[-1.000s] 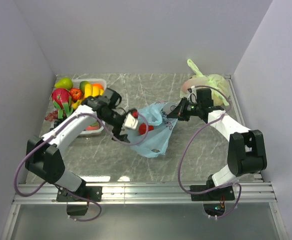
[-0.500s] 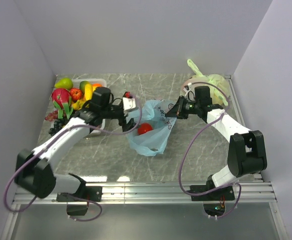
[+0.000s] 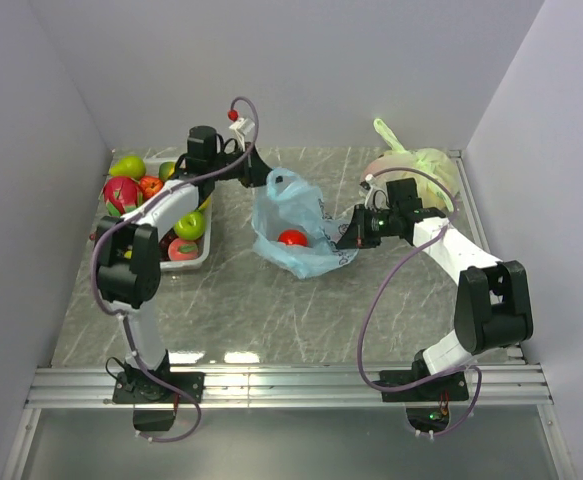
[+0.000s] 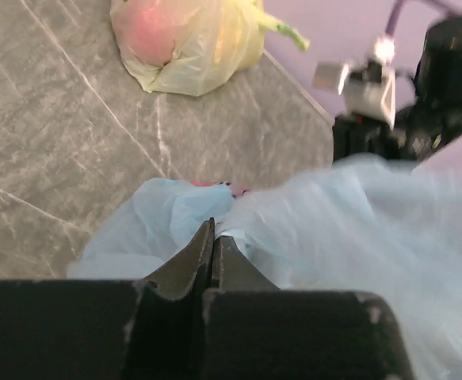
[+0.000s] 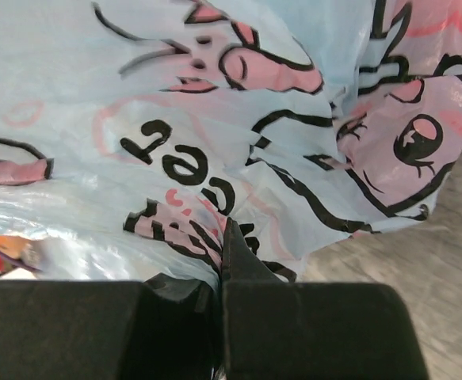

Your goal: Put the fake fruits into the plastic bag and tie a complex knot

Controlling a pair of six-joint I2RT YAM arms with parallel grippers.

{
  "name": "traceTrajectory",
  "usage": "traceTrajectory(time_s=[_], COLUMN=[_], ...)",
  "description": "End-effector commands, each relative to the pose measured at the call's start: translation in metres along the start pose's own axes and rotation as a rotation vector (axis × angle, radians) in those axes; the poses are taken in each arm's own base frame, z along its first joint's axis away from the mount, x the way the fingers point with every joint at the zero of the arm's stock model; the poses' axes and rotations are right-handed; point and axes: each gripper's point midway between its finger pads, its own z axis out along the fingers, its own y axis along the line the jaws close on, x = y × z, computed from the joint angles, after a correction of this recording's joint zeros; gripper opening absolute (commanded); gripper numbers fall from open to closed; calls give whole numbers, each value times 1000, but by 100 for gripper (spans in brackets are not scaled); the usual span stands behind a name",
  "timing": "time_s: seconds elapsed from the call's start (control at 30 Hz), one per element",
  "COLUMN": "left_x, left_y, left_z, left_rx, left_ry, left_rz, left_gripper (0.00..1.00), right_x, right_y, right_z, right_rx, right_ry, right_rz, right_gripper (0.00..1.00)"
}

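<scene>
The light-blue plastic bag [image 3: 306, 255] stands open mid-table with one red apple [image 3: 292, 238] inside. My left gripper [image 3: 263, 180] is shut on the bag's left handle ear [image 3: 281, 183] and holds it up. In the left wrist view thin blue film [image 4: 334, 229] is pinched between the tips of that gripper [image 4: 212, 231]. My right gripper [image 3: 349, 236] is shut on the bag's right edge. Its wrist view shows the jaws [image 5: 224, 231] closed on the printed film [image 5: 183, 166]. More fake fruits [image 3: 190, 224] lie in the tray [image 3: 197, 262] at the left. The knot is out of view.
A tied yellow-green bag [image 3: 423, 168] sits at the back right corner, also seen as the pale bag [image 4: 191, 39] in the left wrist view. Side walls close in the table left and right. The tray holds a dragon fruit [image 3: 121, 195] and a peach [image 3: 181, 248].
My left gripper swung to the back and shut on the left handle ear. The bag now stands more upright. My right gripper shifted slightly nearer.
</scene>
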Motion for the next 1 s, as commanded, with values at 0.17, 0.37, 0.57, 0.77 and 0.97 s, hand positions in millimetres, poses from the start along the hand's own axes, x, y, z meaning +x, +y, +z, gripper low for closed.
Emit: traceTrajectory(time_s=[0.17,0.37,0.57,0.77,0.97], left_x=[-16,-49,-99,-120,-86], left_y=[-14,-20,-1,20,50], left_z=[8,-21,-113,-245,-354], left_rx=[49,-51,-316,-654,-1018], left_ry=[34,37,-112,-193,-146], left_rz=[-174,43,96,126,-62], left_gripper=[49,85,99,99,99], right_x=[-6,-20,-32,-36,-40], right_y=[0,14,12,13,17], right_z=[-12,-10,-9,-7,-7], right_rx=[18,-27,30,98,98], right_ry=[-14,-22,-42,-47,-53], right_rz=[-96,-49,-46,-68,-81], right_gripper=[0,0,0,0,0])
